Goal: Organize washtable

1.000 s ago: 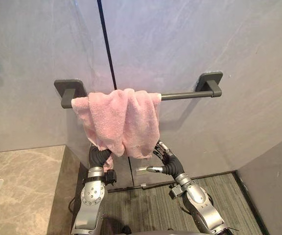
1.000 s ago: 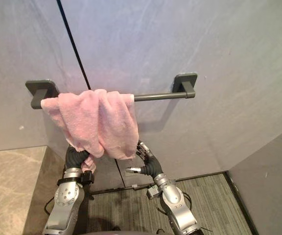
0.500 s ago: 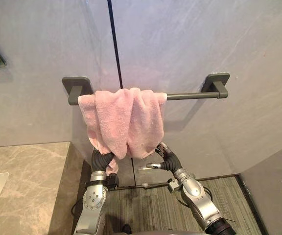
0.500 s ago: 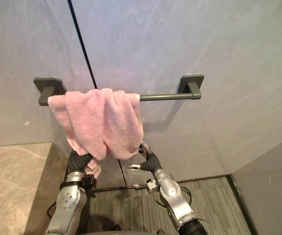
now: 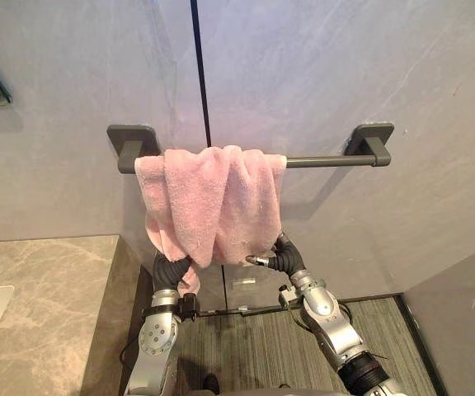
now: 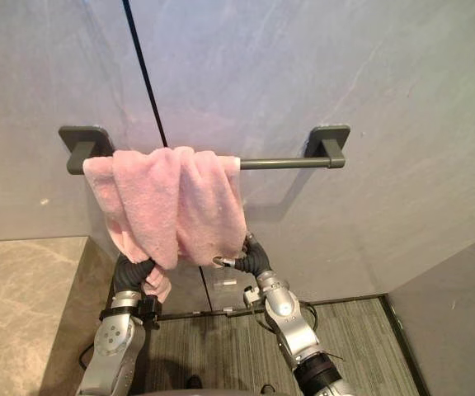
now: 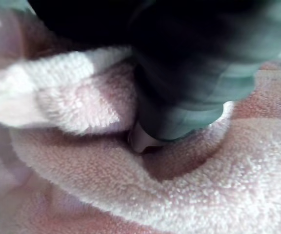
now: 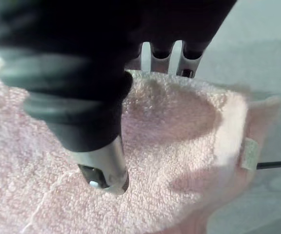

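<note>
The pink towel (image 5: 213, 198) hangs in a bunch over the dark bar (image 5: 328, 161) on the grey wall (image 5: 303, 74), near the bar's left end. The right hand (image 5: 283, 257) is at the towel's lower right edge. Its thumb (image 8: 104, 170) presses the front and its fingers (image 8: 189, 63) go behind, closing on the cloth. The left hand (image 5: 171, 268) is up under the towel's lower left part. Its fingers are buried in the cloth, so I cannot tell if they are apart or together. A stone counter (image 5: 48, 305) sits low on the left.
</note>
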Controlling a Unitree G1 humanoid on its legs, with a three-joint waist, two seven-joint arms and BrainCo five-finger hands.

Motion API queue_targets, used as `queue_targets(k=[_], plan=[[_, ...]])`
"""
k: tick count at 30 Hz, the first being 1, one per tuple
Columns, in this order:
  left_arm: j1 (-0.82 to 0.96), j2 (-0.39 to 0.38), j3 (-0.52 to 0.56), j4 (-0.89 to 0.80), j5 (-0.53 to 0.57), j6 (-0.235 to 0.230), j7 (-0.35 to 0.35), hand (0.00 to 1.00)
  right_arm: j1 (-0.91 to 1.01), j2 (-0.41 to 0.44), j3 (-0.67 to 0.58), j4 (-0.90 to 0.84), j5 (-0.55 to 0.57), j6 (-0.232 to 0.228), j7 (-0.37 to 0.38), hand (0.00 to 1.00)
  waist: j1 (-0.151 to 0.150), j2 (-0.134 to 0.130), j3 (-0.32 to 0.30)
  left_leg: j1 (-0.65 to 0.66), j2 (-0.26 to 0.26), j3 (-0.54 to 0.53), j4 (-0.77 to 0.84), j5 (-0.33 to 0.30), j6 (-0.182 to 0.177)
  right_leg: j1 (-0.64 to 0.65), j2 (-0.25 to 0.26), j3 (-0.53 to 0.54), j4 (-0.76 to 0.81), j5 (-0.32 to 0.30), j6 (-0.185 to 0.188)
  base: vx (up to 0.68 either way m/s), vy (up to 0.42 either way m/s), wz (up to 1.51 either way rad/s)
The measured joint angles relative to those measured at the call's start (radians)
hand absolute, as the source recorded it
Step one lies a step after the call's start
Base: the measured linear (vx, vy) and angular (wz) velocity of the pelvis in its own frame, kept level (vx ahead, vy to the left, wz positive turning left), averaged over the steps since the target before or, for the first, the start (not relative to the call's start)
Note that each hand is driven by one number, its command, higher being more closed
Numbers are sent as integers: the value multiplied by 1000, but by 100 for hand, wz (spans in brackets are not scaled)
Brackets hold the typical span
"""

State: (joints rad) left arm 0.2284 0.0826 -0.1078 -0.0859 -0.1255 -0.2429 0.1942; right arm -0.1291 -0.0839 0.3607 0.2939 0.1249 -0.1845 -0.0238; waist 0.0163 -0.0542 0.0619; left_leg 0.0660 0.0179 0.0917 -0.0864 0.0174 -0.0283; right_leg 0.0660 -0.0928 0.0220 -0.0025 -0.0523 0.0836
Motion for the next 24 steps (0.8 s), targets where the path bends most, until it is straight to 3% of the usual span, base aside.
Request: queue_targets(k=[24], plan=[[1,3,1,30,-20,0,-19,100,-28,-2,-11,26,2,5,5,100,0,-4,2,-1,0,-2,-1,0,0,0,0,-1,1,0,0,-3,-3,0]])
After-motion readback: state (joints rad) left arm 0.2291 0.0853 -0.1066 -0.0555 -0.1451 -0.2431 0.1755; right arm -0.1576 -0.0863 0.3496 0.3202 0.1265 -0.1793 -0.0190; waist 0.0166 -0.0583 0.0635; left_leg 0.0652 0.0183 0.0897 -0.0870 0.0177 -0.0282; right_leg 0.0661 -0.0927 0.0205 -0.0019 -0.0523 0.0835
